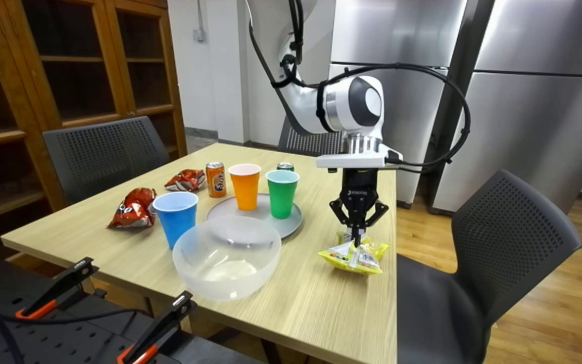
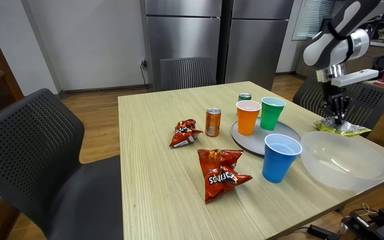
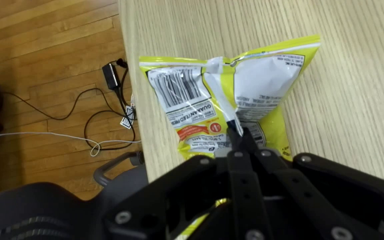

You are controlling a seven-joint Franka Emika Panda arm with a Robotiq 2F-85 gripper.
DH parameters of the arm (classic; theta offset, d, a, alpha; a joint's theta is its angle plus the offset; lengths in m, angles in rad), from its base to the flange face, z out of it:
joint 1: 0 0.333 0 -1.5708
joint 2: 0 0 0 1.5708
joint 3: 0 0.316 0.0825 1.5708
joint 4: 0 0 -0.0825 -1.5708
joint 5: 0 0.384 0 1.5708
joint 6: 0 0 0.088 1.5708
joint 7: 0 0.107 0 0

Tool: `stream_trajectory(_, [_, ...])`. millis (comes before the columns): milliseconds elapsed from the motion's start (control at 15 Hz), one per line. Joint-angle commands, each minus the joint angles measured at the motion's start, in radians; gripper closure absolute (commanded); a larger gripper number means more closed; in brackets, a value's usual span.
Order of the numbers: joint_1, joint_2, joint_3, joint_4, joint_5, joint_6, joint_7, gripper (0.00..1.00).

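In the wrist view, you look steeply down, close above the yellow bag (image 3: 195, 103). In both exterior views, from different spots farther back, you look slantwise down across the table (image 2: 155, 150) towards the fridges (image 2: 183, 36); both share cups (image 2: 278, 161), bowl (image 1: 228, 283) and arm (image 1: 344, 103).

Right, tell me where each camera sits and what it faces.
An exterior view: from the side of the frosted bowl, looking over the table towards the fridges; arm and gripper show.
An exterior view: from the side of the red bags, also facing the fridges; arm and gripper at picture right.
Wrist view: on the wrist, looking down at the yellow bag; the fingers pinching it show.
Both exterior views share the frosted bowl, red bags and arm.
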Motion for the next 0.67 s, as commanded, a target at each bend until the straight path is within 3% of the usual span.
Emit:
stream_trajectory(0, [-0.009,-0.122,0.010,-0.172,-0.001,0.121,-0.008,1.00])
stream_trajectory(600, [0.006,-0.343,-0.006,-0.526,0.003,0.412,0.021,1.00])
